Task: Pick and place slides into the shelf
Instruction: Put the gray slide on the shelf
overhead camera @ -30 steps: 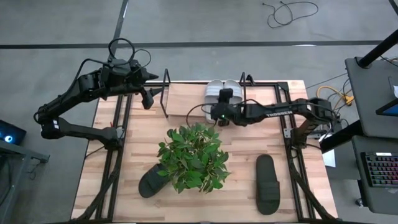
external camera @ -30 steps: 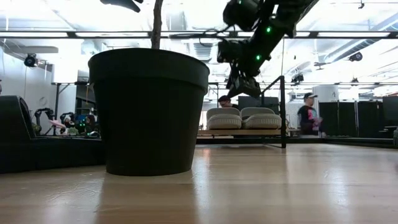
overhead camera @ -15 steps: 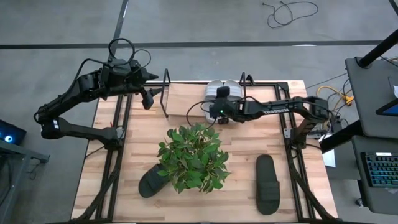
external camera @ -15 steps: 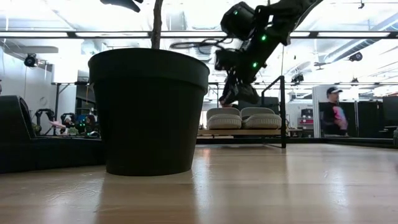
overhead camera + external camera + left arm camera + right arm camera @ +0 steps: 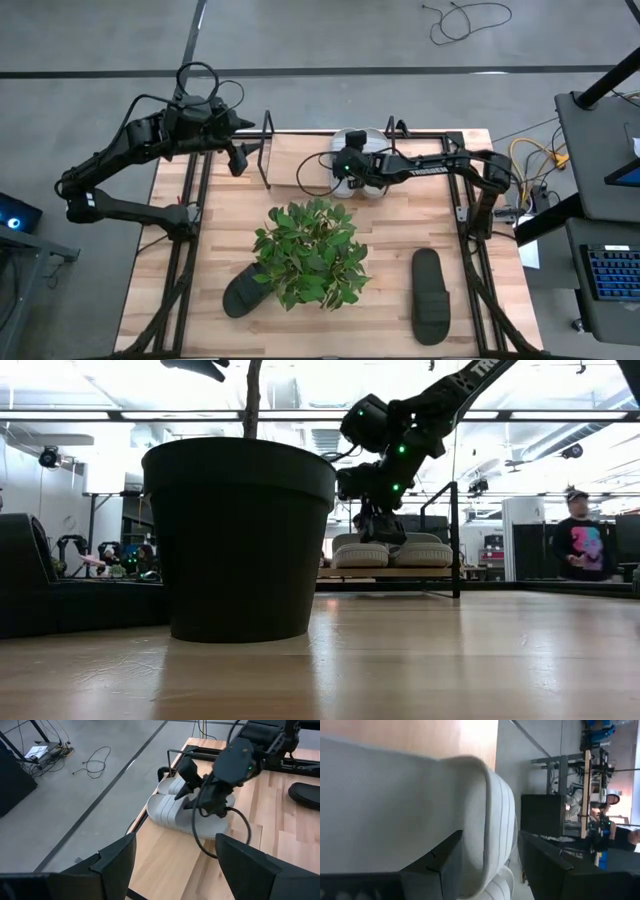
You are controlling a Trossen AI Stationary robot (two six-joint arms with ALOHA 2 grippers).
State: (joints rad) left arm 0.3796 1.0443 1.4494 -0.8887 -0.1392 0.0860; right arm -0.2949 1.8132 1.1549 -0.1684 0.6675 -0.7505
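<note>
Low view: grey slides (image 5: 388,553) (paired) on shelf (image 5: 455,540)

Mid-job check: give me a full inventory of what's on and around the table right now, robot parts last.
Light grey slides: two, side by side on the shelf at the table's far edge.
Black slides: two on the table; one near right, one near left, partly under the plant's leaves.
Shelf: one, black metal rod, far edge of table.
Plant: one, green, in a black pot, mid-table.
Table: one, light wood.
People: at least two, one in a dark shirt, in the room behind.
Left pincer: open, raised by the shelf's left end, holding nothing.
Right pincer: open, down over a grey slide's strap.
</note>
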